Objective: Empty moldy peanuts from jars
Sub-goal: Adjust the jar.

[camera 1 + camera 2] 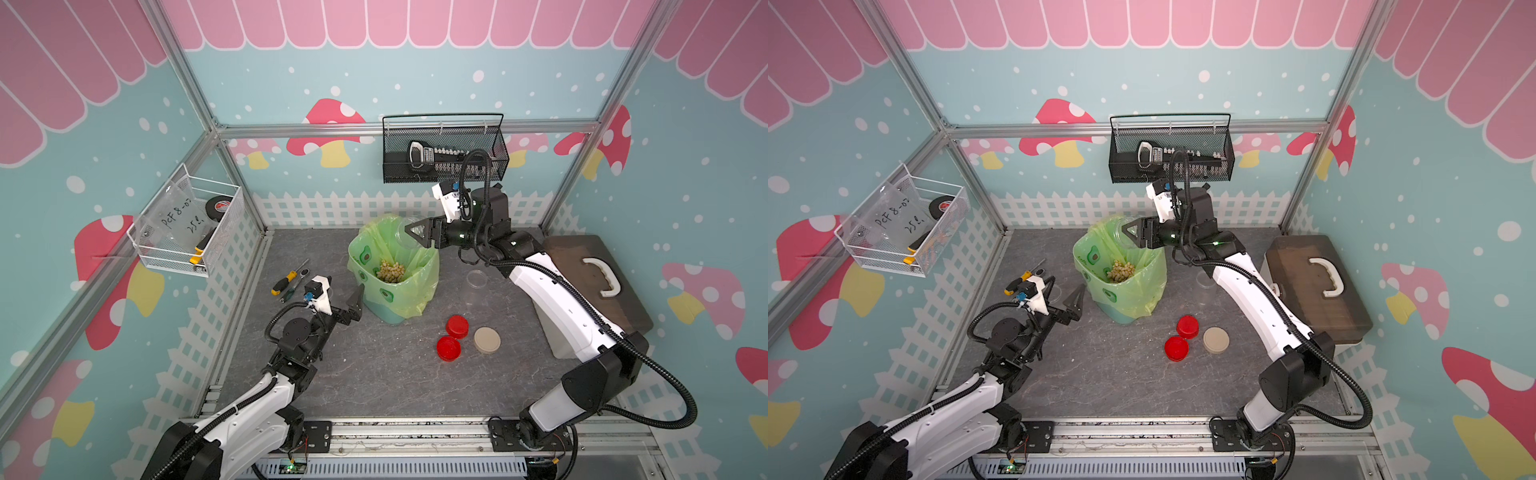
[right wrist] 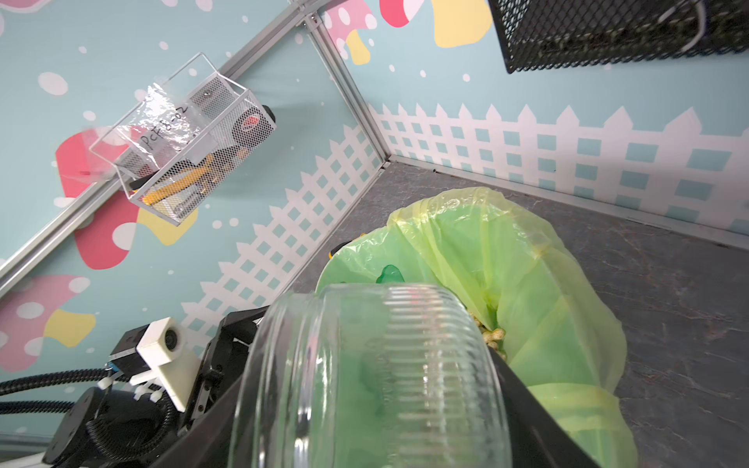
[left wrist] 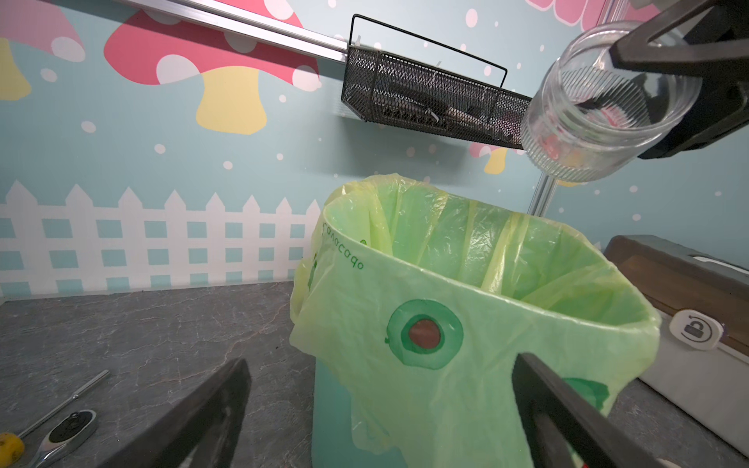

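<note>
**Jar tipped over the bin, nothing left to fall**

My right gripper (image 1: 410,232) is clamped, fingers at a middling gap, around the clear ribbed round jar (image 3: 575,133). I hold it on its side, mouth angled down over the one o'clock edge of the tall bin lined with a pale green plastic bag (image 1: 419,291), so anything loose drops inside rather than on the table. Through the wall the jar looks empty; the faint coloured flecks may only be reflections.

The pale tan oval peanuts (image 1: 390,271) lie heaped at the bottom of the bag.

My left gripper (image 3: 383,364) waits with fingers spread wide, holding nothing, low at the bin's eight o'clock, close to the bag. I judge it is there to steady the bin if needed.

At the bin's five o'clock the two red round screw lids (image 1: 457,325) and the flat beige round lid (image 1: 487,340) lie together, parked clear of the pouring path. Another clear open jar (image 1: 476,277) stands at three o'clock.

I judge the pouring is about finished.
</note>
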